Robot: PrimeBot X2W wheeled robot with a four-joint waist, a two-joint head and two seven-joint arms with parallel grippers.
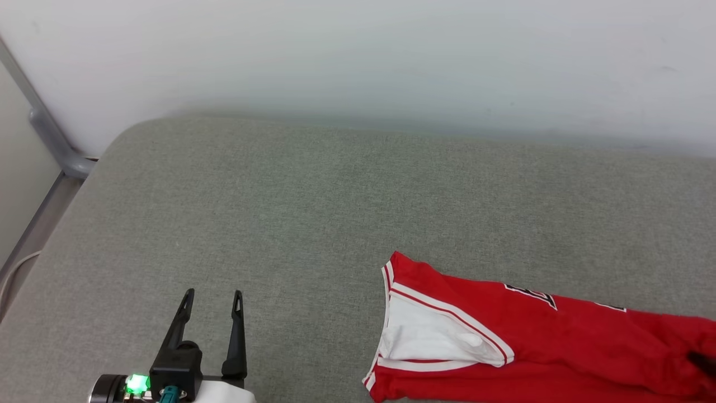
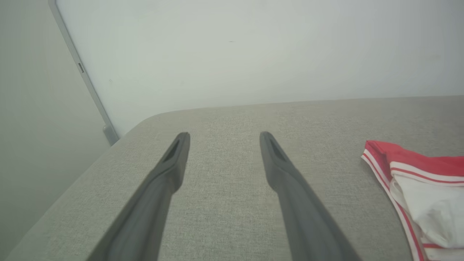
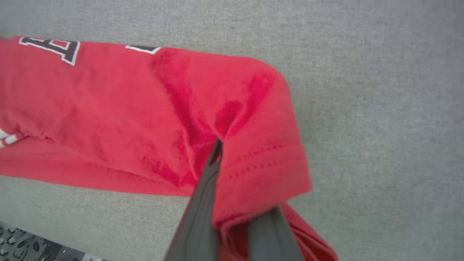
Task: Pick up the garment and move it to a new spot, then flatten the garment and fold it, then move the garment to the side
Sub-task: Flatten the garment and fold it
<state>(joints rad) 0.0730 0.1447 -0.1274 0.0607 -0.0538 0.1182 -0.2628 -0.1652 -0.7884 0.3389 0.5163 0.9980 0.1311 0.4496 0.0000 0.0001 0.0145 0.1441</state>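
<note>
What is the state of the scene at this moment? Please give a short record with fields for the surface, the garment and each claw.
surface: grey, padded, set against a pale wall
garment: red jersey with its white inside showing, lying in a folded strip with its hem end lifted, on the robot's right side
left claw: open, holding nothing, apart from the garment
right claw: shut on red cloth near the stitched hem of the garment
fold: under way

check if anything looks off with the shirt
The shirt lies in a folded strip: its white inside shows at the trimmed opening, and the hem end is bunched where the right gripper has its jaws shut on it. No tear or stain shows.
</note>
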